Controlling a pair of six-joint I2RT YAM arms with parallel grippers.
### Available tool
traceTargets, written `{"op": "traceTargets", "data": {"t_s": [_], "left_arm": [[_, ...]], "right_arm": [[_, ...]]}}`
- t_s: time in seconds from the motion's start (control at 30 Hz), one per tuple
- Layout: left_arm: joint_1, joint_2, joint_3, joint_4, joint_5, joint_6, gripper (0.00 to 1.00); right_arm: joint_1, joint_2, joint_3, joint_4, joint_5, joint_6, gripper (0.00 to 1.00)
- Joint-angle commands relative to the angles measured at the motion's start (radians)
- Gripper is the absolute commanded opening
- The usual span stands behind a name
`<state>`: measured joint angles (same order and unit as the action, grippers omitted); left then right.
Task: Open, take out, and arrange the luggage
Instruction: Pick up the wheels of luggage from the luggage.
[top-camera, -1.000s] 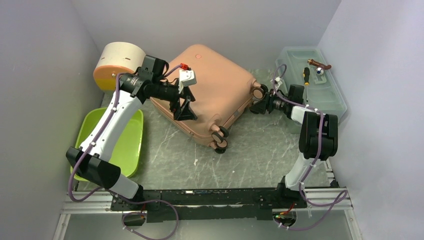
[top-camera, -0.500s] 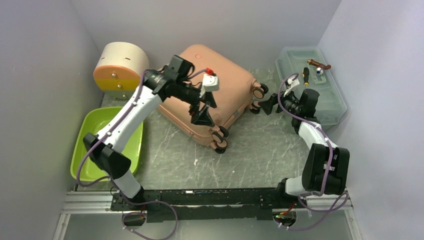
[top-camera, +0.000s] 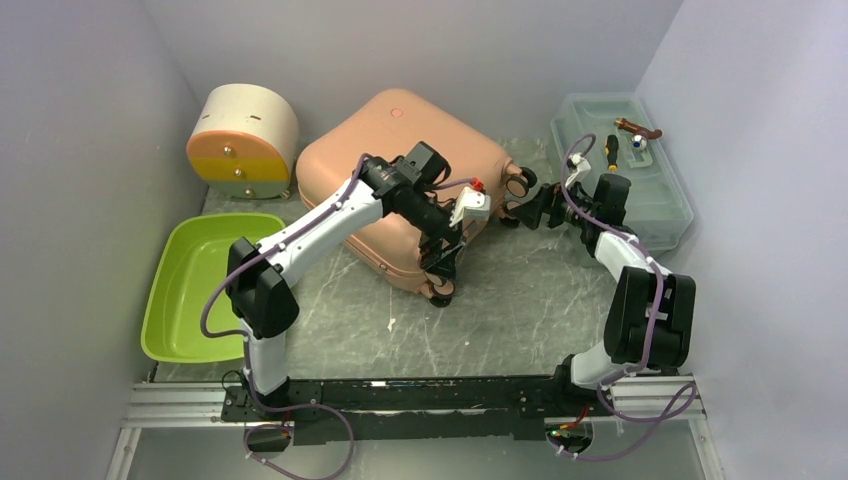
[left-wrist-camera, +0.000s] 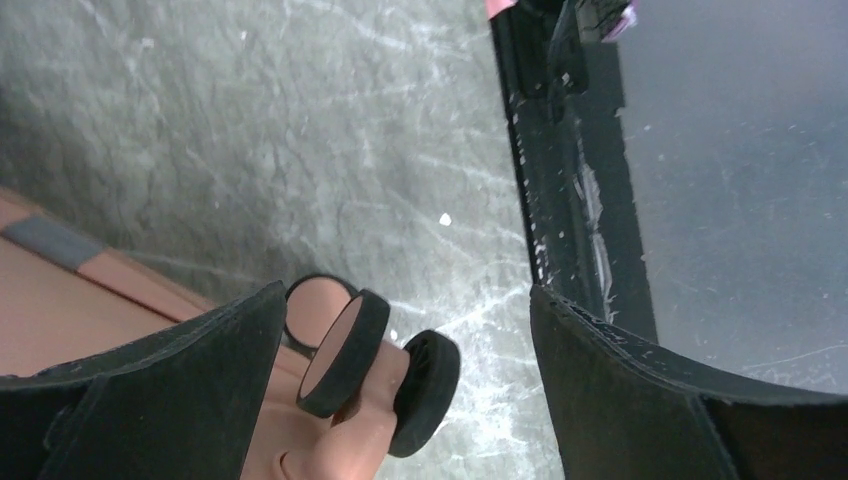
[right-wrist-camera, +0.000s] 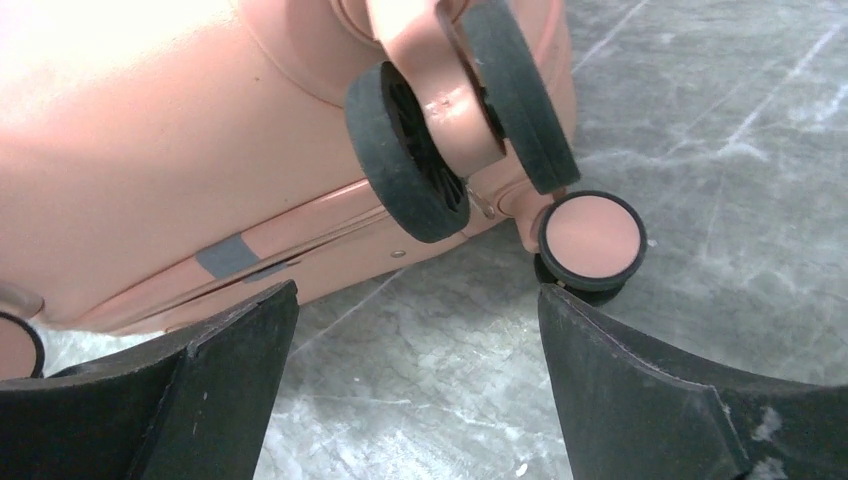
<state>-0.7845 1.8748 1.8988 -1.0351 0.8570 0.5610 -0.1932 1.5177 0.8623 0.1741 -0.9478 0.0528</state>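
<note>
Beside wheels (top-camera: 517, 185) of the luggage (top-camera: 400, 140), three and five o'clock: right gripper (top-camera: 522, 210), left gripper (top-camera: 443, 260) open, empty; risks rolling it away.

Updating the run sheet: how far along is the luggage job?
Done: nothing visible; the luggage lies closed on the table. In hand: the left gripper and right gripper, both open and empty, sit by its wheels, apparently positioning it. Left: open it, unpack, arrange.
</note>
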Motion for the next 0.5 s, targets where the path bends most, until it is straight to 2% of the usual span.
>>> {"op": "traceTargets", "data": {"t_s": [0.0,0.2,0.47], "left_arm": [[-0.009,-0.002,-0.028,-0.038,-0.123,0.059,0.96],[-0.006,-0.021,-0.057,-0.287,-0.146,0.191,0.85],[0.038,-0.094,-0.170,-0.399,-0.145,0.247,0.73]], "right_arm": [[-0.003,-0.070,-0.023,0.056,0.090,0.071,0.91],[-0.003,-0.068,-0.068,0.089,0.146,0.126,0.88],[-0.003,-0.054,-0.133,0.224,0.094,0.222,0.83]]}}
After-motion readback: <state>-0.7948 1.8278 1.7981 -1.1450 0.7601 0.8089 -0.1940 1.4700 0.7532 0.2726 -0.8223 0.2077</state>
